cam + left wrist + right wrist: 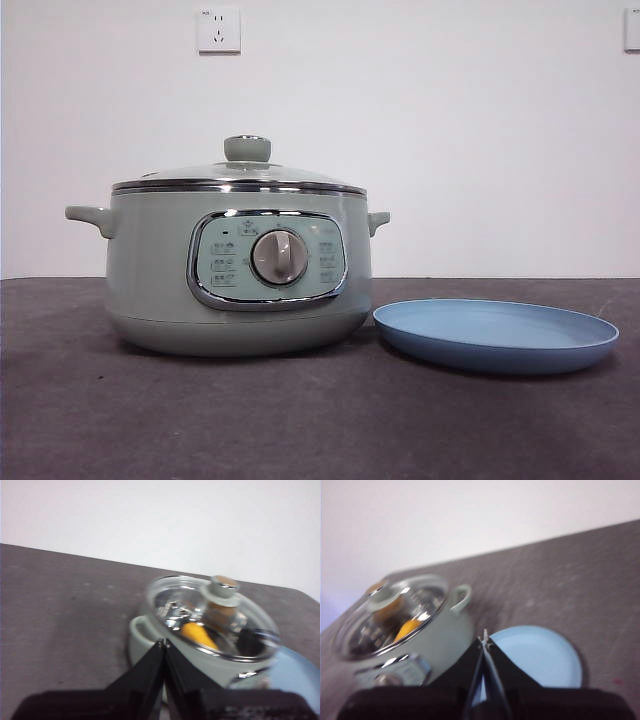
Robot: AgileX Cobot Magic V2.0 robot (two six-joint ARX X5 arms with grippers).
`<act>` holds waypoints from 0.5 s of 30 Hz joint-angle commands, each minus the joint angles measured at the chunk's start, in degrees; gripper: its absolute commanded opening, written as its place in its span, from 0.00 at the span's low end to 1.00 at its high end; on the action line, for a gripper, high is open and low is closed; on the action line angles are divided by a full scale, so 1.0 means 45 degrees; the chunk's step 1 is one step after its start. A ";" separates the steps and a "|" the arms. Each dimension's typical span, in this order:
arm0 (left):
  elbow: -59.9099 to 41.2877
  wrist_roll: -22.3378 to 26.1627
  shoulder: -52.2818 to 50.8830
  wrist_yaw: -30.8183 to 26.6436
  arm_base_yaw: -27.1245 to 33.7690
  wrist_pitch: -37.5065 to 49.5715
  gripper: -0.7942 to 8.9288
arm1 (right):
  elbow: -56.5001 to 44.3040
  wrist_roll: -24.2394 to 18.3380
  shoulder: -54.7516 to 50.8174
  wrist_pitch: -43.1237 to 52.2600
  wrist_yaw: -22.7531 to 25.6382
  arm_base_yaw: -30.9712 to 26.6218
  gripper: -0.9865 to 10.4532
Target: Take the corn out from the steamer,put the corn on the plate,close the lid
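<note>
so: one steamer (240,290), lidded | one corn (198,635) inside | one plate (496,336) | both grippers' jaws closed, empty

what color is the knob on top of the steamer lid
Pale sage green, matching the steamer; the lid knob shows best in the front view.

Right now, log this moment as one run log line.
stage: not started | lid: on steamer | corn: inside | plate: bare | left gripper: shut, waiting | right gripper: shut, waiting
</note>
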 commanded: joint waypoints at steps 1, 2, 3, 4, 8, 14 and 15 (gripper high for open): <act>0.0826 0.0068 0.0831 0.0986 0.0000 -0.0301 0.07 | 0.1656 -0.1525 0.1486 -0.1331 -0.1156 0.0029 0.08; 0.1103 0.0068 0.1161 0.1268 0.0000 -0.0413 0.07 | 0.2152 -0.1919 0.1953 -0.1817 -0.1535 0.0029 0.08; 0.1355 0.0097 0.1481 0.1549 0.0000 -0.0495 0.07 | 0.2642 -0.2336 0.2409 -0.2312 -0.1875 0.0029 0.08; 0.1647 0.0185 0.1846 0.1909 0.0000 -0.0631 0.07 | 0.3191 -0.2861 0.2914 -0.2900 -0.2244 0.0029 0.08; 0.2725 0.0753 0.3245 0.3215 0.0000 -0.1501 0.07 | 0.5081 -0.4639 0.4648 -0.5110 -0.3575 0.0034 0.08; 0.4007 0.1622 0.4818 0.4386 0.0000 -0.2977 0.07 | 0.6635 -0.5644 0.6130 -0.6815 -0.4201 0.0452 0.08; 0.4138 0.1734 0.4949 0.4381 -0.0010 -0.3133 0.07 | 0.6688 -0.5649 0.6198 -0.6834 -0.4197 0.0529 0.08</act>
